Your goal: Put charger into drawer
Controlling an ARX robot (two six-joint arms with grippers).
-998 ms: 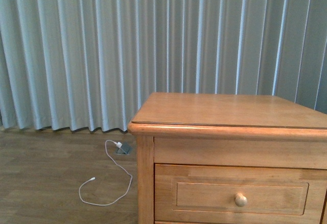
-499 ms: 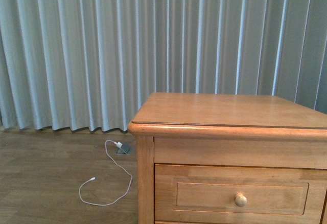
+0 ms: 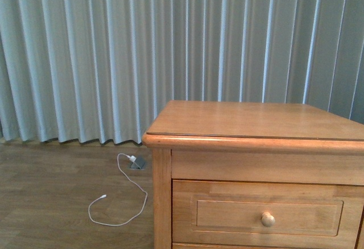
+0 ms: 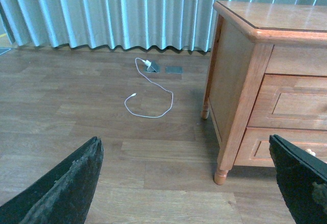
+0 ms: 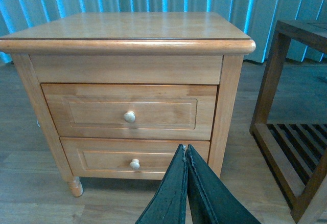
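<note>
You have the drawer in front of you: the upper, wide one of two in the light-brown wooden nightstand, sitting just under the top slab. Its front carries a recessed rectangular panel with a single round pale knob at the centre. It is fully shut, with its face flush to the frame, so you see nothing of its inside. From the right wrist camera you get the drawer square on, level, directly above the lower drawer. You can find the charger in the overhead and left wrist views; a white plug block with a white cable shows.
</note>
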